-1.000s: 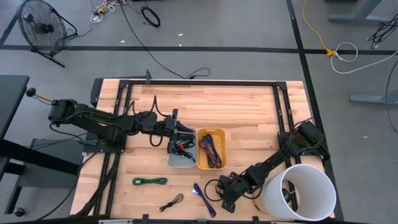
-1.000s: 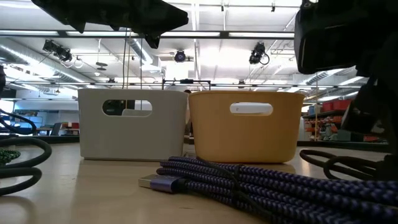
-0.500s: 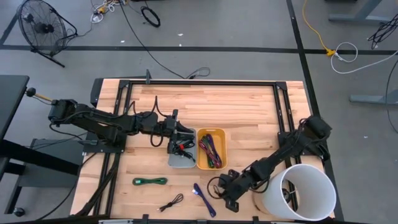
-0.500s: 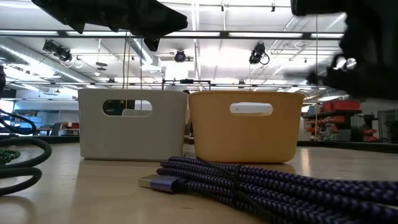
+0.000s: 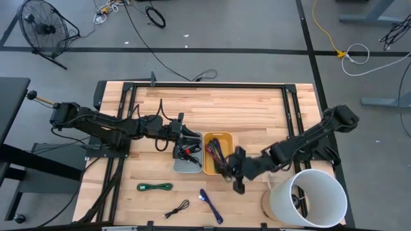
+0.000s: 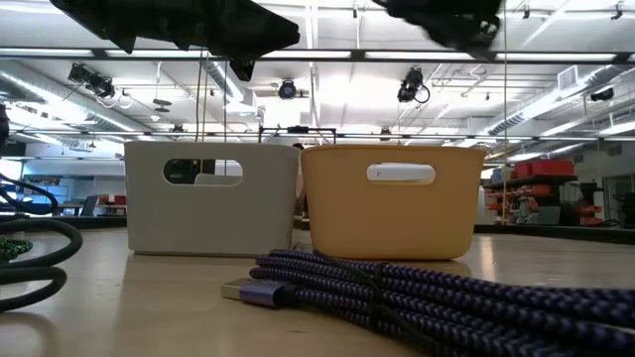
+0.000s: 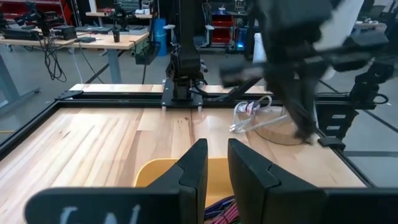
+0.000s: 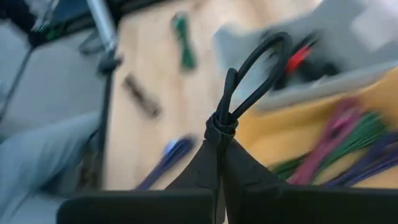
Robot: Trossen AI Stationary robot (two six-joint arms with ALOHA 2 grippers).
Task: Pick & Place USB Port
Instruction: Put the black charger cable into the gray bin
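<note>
My right gripper [image 5: 226,169] is at the near right corner of the yellow bin [image 5: 218,138] and is shut on a small black cable coil [image 8: 249,81]. The yellow bin holds several coloured cables, and a grey bin [image 5: 185,165] stands against its left side. My left gripper [image 5: 186,146] hovers over the grey bin, its fingers [image 7: 199,171] a narrow gap apart and empty. On the table near the front edge lie a purple cable [image 5: 210,205], a green cable [image 5: 155,187] and another black cable [image 5: 176,208]. The purple cable [image 6: 397,288] lies in front of both bins in the low view. My right gripper pinches the black coil's bound end [image 8: 219,127] between its two fingers. The coil's loop [image 8: 264,56] sticks out past the fingertips. The fingers slant down toward the table's left. The coil is lifted clear of the table, above the bins.
A large white cylinder [image 5: 308,196] stands at the near right corner, with a flat round disc [image 5: 264,202] beside it. A black frame [image 5: 205,85] runs round the work area. Bare wood lies along the far half of the table [image 5: 218,109].
My right gripper has risen from the table's near edge and gone toward the far and left, to the yellow bin. It carries the black coil, which has been lifted clear of the table. The right arm has swung out at its base end.
</note>
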